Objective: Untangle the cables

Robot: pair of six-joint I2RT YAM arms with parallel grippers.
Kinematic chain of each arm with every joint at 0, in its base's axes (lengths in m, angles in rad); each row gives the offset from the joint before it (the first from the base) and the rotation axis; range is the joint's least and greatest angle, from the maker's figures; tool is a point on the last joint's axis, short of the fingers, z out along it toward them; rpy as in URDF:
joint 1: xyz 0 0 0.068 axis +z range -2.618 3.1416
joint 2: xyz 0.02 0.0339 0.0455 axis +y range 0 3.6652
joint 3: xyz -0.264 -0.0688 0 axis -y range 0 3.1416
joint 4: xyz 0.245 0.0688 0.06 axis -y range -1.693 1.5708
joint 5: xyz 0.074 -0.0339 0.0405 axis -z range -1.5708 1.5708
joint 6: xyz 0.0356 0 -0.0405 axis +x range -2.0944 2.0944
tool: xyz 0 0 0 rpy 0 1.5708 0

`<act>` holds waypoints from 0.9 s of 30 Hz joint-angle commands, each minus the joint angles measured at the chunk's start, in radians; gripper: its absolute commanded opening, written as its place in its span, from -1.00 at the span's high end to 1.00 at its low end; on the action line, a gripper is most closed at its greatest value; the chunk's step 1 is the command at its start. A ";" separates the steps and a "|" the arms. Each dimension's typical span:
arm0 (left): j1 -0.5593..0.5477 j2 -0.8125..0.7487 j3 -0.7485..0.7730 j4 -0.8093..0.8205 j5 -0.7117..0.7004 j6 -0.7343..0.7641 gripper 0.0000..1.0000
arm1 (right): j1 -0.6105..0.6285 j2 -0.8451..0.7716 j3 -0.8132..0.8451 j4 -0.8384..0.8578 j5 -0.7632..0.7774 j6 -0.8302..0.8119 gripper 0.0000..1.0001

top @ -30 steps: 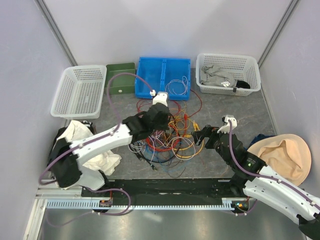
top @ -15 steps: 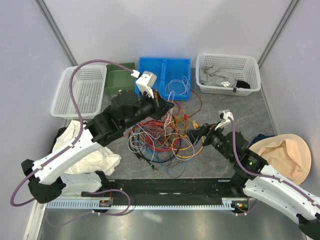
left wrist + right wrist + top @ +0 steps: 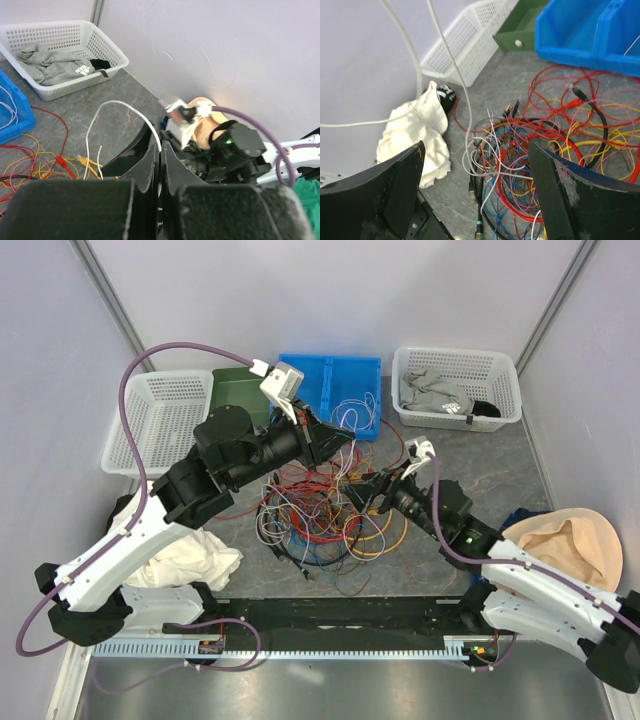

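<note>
While the cables (image 3: 320, 515) lay in a loose heap of red, orange, yellow, white, blue and black just in front of the blue bin (image 3: 300, 375), one white cable (image 3: 117, 104) was clamped between the closed fingers of the left gripper (image 3: 335, 433). That gripper was held raised over the edge of the heap nearest the bin. From the grip the white cable was seen to arch upward and then drop back toward the table in front of the bin. In the right wrist view, white strands were seen rising steeply out of the heap (image 3: 530, 145).

The right gripper (image 3: 365, 492) was held raised over the heap, in front of the bin's right corner. Its jaws were spread wide, nothing was gripped between them, and the heap was framed in the gap. A few thin wires (image 3: 355, 412) were coiled inside the bin's right compartment. A green box (image 3: 240, 392) was set just left of the bin. A basket (image 3: 456, 352) holding grey clothing was placed to the bin's right.
</note>
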 commanded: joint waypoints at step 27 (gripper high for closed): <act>0.000 -0.302 -0.475 0.026 -0.288 -0.020 0.29 | 0.016 0.107 0.716 -0.580 0.443 -0.259 1.00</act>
